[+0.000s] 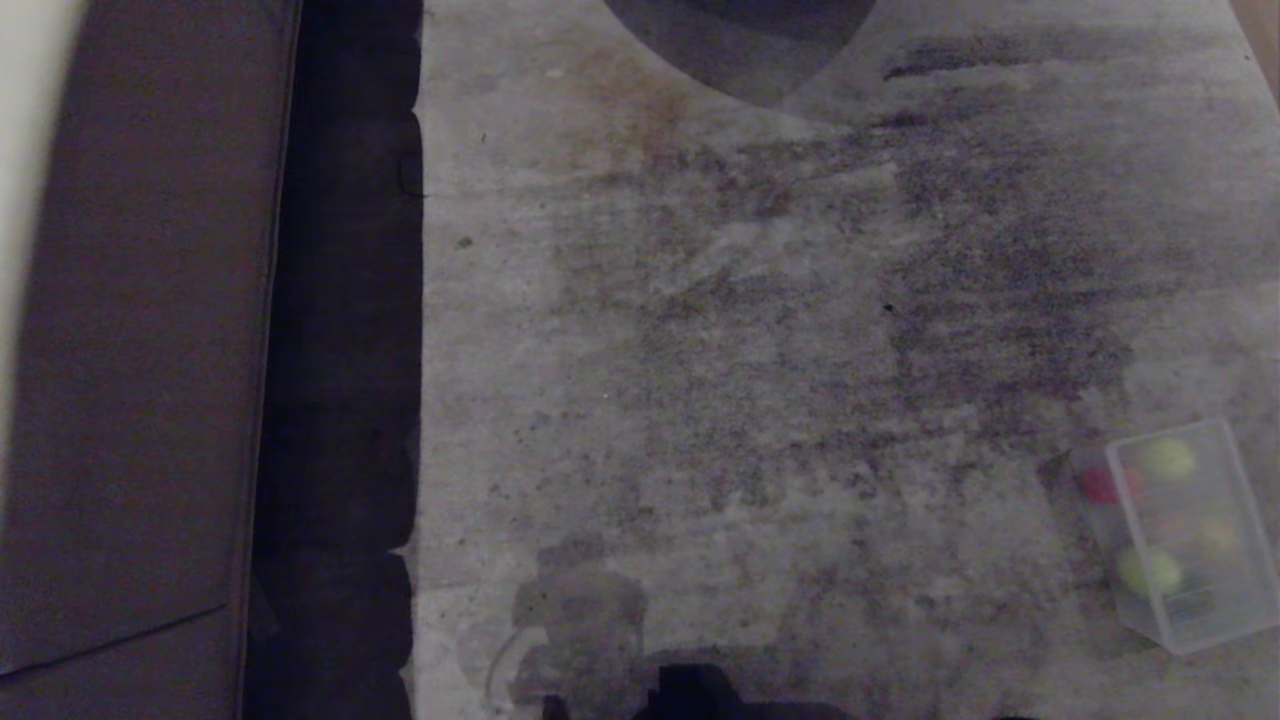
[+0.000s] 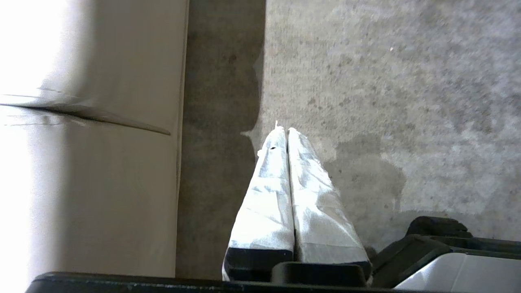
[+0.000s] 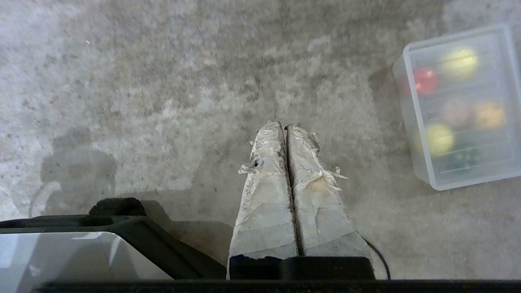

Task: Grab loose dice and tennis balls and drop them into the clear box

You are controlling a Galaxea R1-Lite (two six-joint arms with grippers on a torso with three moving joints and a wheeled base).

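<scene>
Balls and dice are seen inside the clear box (image 1: 1190, 540) on carpet (image 1: 760, 330); left gripper (image 2: 286, 131) and right gripper (image 3: 285, 127) pressed closed (nothing held).

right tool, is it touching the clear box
Apart. The right wrist view shows the right tool, shut and empty, pointing at bare carpet, with a wide strip of carpet between it and the clear box.

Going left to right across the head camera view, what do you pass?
Cream sofa → dark gap along its base → stained grey carpet → clear box holding the tennis balls and dice.
</scene>
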